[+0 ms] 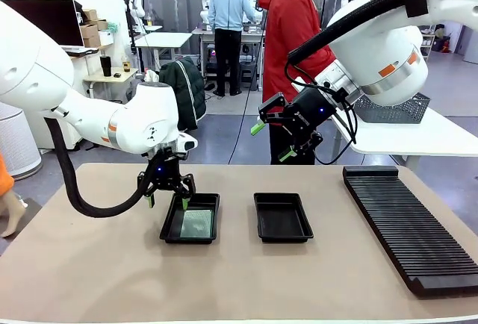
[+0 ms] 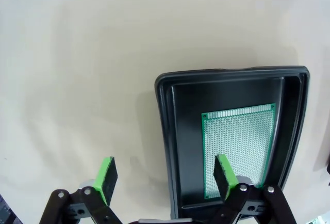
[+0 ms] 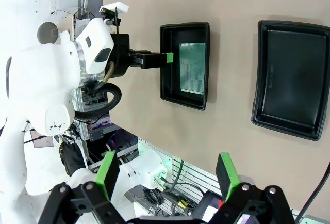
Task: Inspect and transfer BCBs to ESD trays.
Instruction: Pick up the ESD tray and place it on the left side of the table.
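1. While my left gripper (image 1: pixel 168 201) hangs over it, the BCB (image 1: pixel 197 224) lies flat on the floor of the left ESD tray (image 1: pixel 190 240), with bare black floor showing along one side of it.
2. My left jaws stand wide apart and hold nothing. They straddle the tray's rim (image 2: pixel 164 131): one green pad (image 2: pixel 224 175) is above the board's (image 2: pixel 237 146) edge, the other is outside over bare table. I cannot tell whether the pad touches the board.
3. The right ESD tray (image 1: pixel 282 217) sits just beside the left one, apart from it, holding nothing.
4. My right gripper (image 1: pixel 271 142) is raised well above the table behind the right tray, tilted, with its jaws spread and nothing in them.
5. The black slotted rack (image 1: pixel 407 227) lies along the tan table's (image 1: pixel 89 272) right side.
6. A person in a red hooded top (image 1: pixel 291 25) stands at the far edge.
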